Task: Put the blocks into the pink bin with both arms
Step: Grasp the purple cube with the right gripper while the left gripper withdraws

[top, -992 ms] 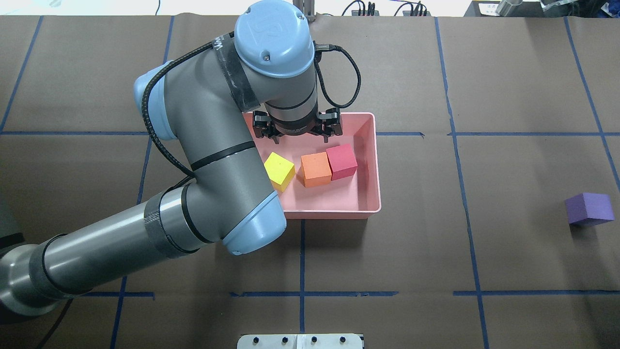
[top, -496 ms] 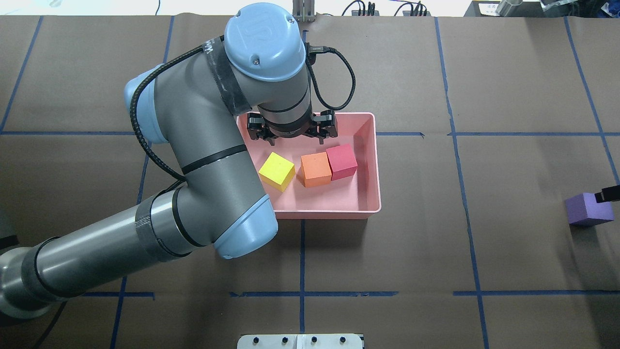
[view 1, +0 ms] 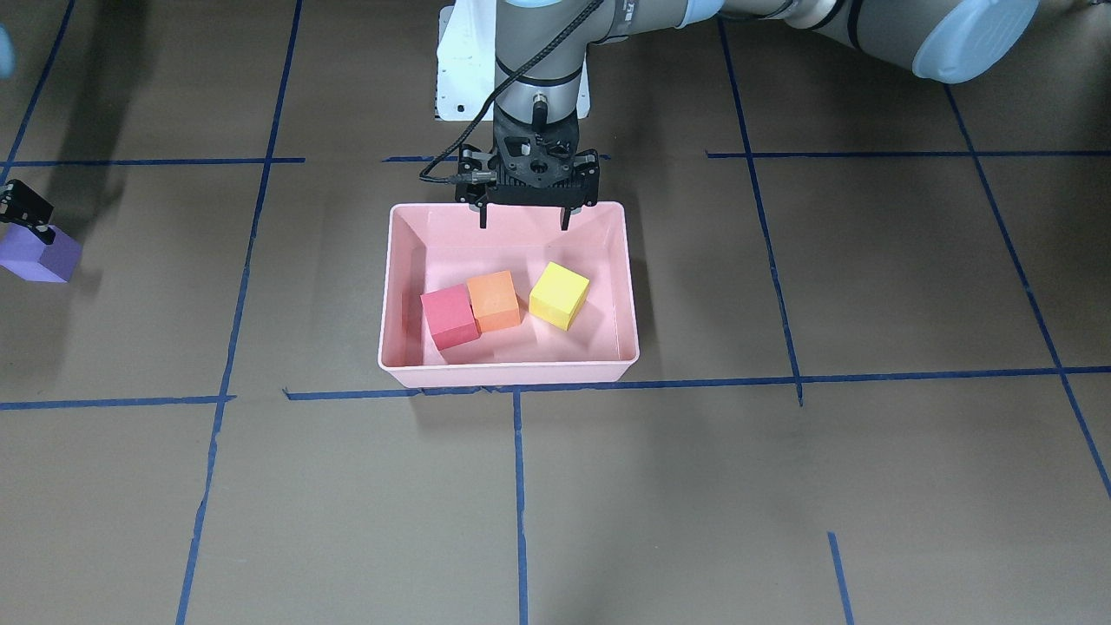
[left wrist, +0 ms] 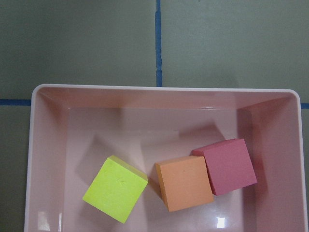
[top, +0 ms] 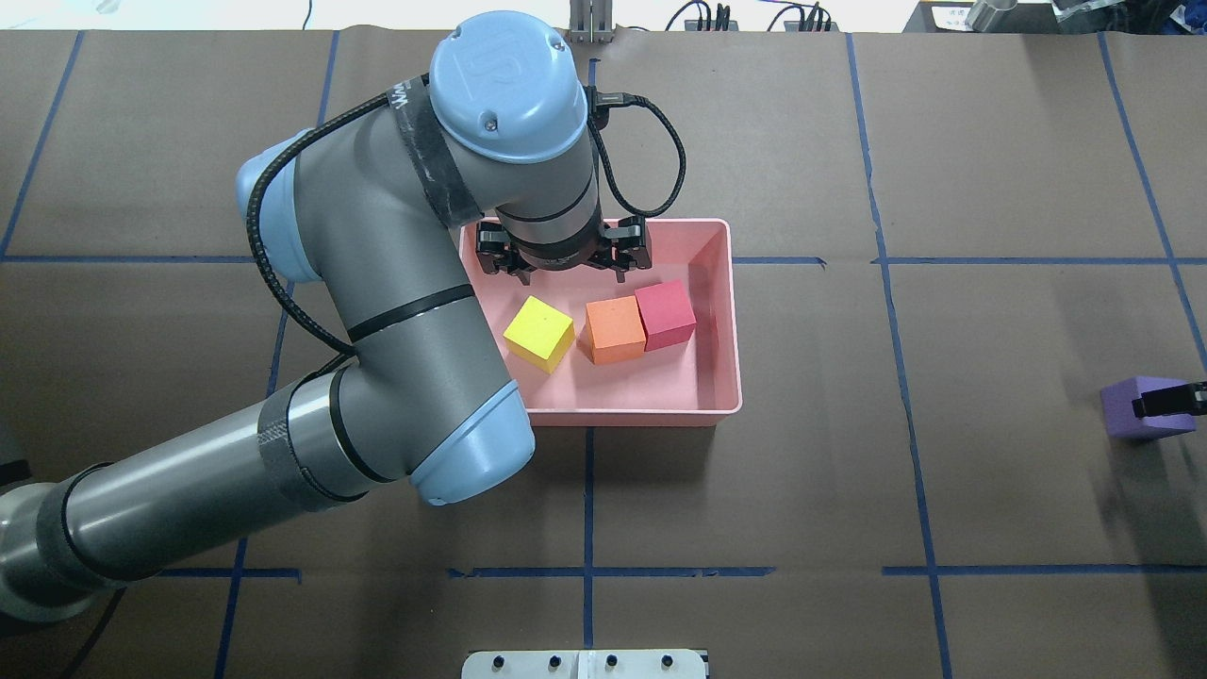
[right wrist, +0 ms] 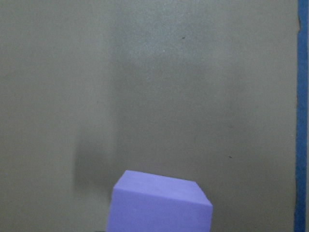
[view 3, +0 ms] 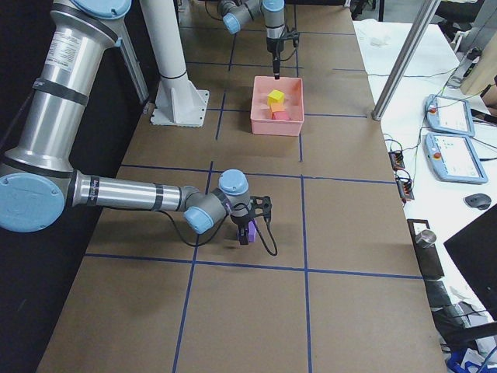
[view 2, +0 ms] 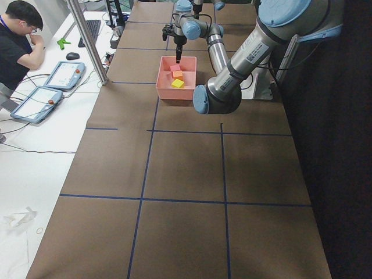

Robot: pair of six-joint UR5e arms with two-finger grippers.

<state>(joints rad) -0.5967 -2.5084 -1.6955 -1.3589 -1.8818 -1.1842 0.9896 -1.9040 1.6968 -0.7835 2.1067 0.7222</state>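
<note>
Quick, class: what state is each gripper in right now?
Left gripper: open, empty, above the shallow pink plastic bin.
Right gripper: cannot tell, at the purple foam cube.

"UR" embossed on blue joint cap [top: 507, 90].

I see a pink bin [top: 734, 321], yellow block [top: 539, 332], orange block [top: 615, 329], red block [top: 665, 314], purple block [top: 1125, 409], brown surface [top: 1018, 151] gridded in blue tape [top: 1018, 260].

Glossy plastic pink bin [left wrist: 159, 99], matte orange block [left wrist: 184, 182]
</note>
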